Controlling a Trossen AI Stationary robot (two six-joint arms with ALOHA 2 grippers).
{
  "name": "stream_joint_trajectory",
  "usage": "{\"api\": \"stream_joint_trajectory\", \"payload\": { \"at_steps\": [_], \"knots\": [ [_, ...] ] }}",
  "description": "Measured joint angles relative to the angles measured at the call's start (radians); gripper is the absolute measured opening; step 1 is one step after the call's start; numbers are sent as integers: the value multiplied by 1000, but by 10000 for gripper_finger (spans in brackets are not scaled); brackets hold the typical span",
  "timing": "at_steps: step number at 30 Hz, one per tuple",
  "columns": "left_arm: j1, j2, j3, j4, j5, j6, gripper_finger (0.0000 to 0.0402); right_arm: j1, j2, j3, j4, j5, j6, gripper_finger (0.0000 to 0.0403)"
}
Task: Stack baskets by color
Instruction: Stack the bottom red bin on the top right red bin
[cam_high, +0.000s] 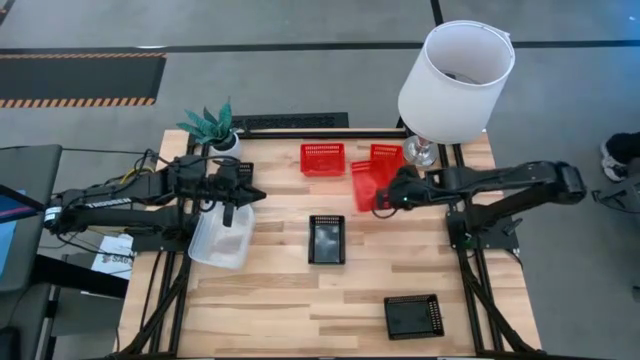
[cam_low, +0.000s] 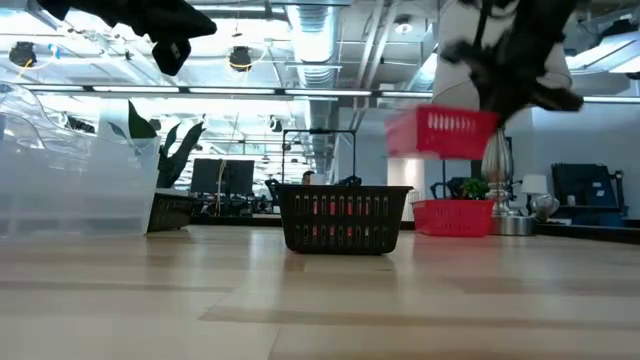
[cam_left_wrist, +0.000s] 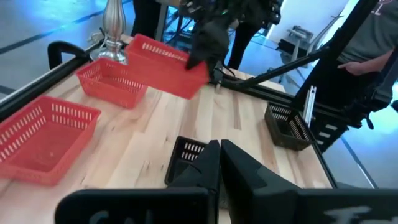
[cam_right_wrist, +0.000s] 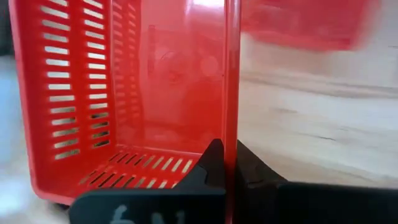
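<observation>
My right gripper (cam_high: 385, 197) is shut on a red basket (cam_high: 364, 184) and holds it in the air at the far right of the table. Two more red baskets (cam_high: 322, 158) (cam_high: 386, 154) sit on the table by the far edge. One black basket (cam_high: 327, 238) rests at the centre and another (cam_high: 413, 315) near the front right. A clear basket (cam_high: 222, 238) lies at the left. My left gripper (cam_high: 230, 210) hangs shut above the clear basket's far end, and nothing shows between its fingers (cam_left_wrist: 219, 155). My right gripper pinches one side wall of the red basket at its rim (cam_right_wrist: 231, 124), with one finger inside the basket and one outside. The fingers slant down from the table's right side. The basket (cam_low: 440, 132) hangs tilted, lifted clear of the table.
A white lampshade (cam_high: 455, 80) on a silver foot stands at the far right corner, close behind the held basket. A small potted plant (cam_high: 212, 125) stands at the far left. Bare wood lies between the two black baskets and along the front left. A person (cam_left_wrist: 373, 37) stands off the table's right side.
</observation>
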Motion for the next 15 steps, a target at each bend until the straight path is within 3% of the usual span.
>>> {"api": "stream_joint_trajectory", "payload": {
  "at_steps": [8, 15],
  "knots": [
    [0, 13, 1, 17, 0, 23, 0, -166, 20, -64, 0, 78, 50, 5],
    [0, 25, 1, 8, 2, 19, 0, -273, 67, -67, 28, 138, -84, 5]
  ]
}}
